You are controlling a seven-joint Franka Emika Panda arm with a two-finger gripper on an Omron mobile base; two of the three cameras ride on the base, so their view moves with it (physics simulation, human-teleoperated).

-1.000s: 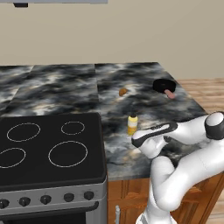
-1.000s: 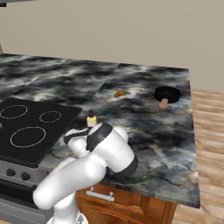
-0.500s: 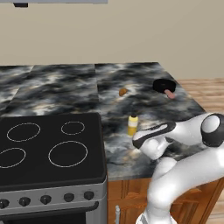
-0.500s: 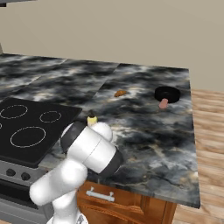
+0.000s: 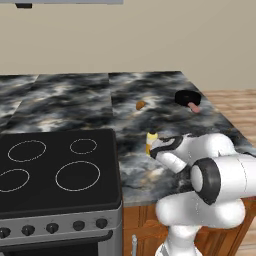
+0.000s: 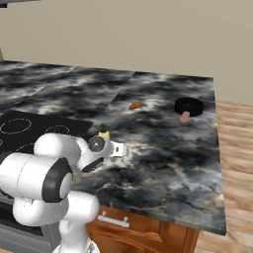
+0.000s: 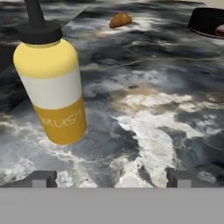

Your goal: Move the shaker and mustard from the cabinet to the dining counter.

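The mustard (image 7: 52, 87), a yellow squeeze bottle with a dark nozzle, stands upright on the dark marbled dining counter (image 7: 153, 109), near the cooktop. In the hand view it sits ahead of my left fingertip, outside the gap between the tips. My gripper (image 7: 111, 177) is open and empty, low over the stone. From the base cameras the mustard (image 5: 151, 141) (image 6: 104, 134) stands just beyond my gripper (image 5: 159, 149) (image 6: 121, 149). The shaker and the cabinet are out of view.
A black cooktop (image 5: 55, 165) (image 6: 20, 131) adjoins the dining counter (image 5: 150, 90) on the left. Farther back lie a small brown item (image 5: 141, 105) (image 6: 135, 105) and a black bowl (image 5: 187, 96) (image 6: 189, 105) with a pink thing. The slab's right edge drops to wood floor (image 6: 237, 148).
My elbow has swung down and toward the cameras, while the hand stays low by the mustard. The mustard has not moved, and the jaws stay open.
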